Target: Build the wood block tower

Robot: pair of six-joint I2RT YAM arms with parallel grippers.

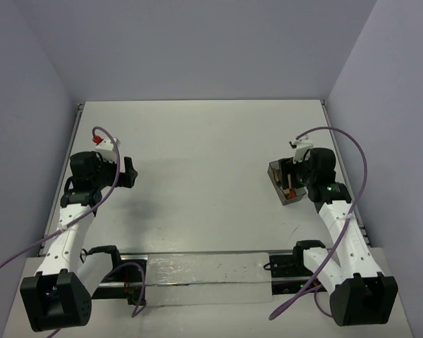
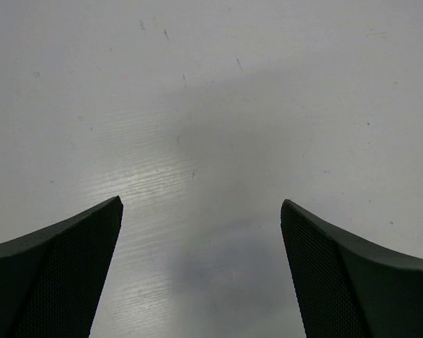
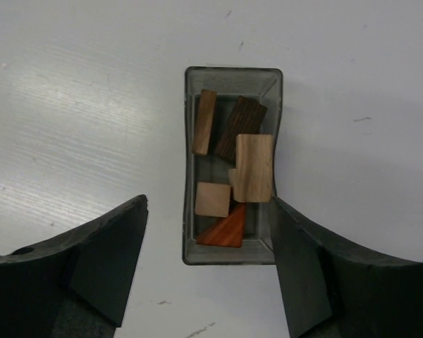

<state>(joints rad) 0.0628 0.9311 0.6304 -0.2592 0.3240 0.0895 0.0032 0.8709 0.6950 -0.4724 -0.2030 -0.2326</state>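
Observation:
A small grey bin (image 3: 231,76) holds loose wood blocks: light tan ones (image 3: 254,167), a dark brown one (image 3: 241,125) and a reddish-brown wedge (image 3: 225,230). No tower stands. In the top view the bin (image 1: 280,184) lies at the right of the table. My right gripper (image 3: 208,211) is open above the bin's near end, its right finger (image 3: 296,253) by the bin's right wall. My left gripper (image 2: 201,211) is open and empty over bare table; it shows in the top view (image 1: 130,171) at the left.
A clear plastic strip (image 1: 197,276) lies along the table's near edge between the arm bases. Purple cables (image 1: 352,151) loop off both wrists. Walls close the table (image 1: 204,141) at the back and both sides.

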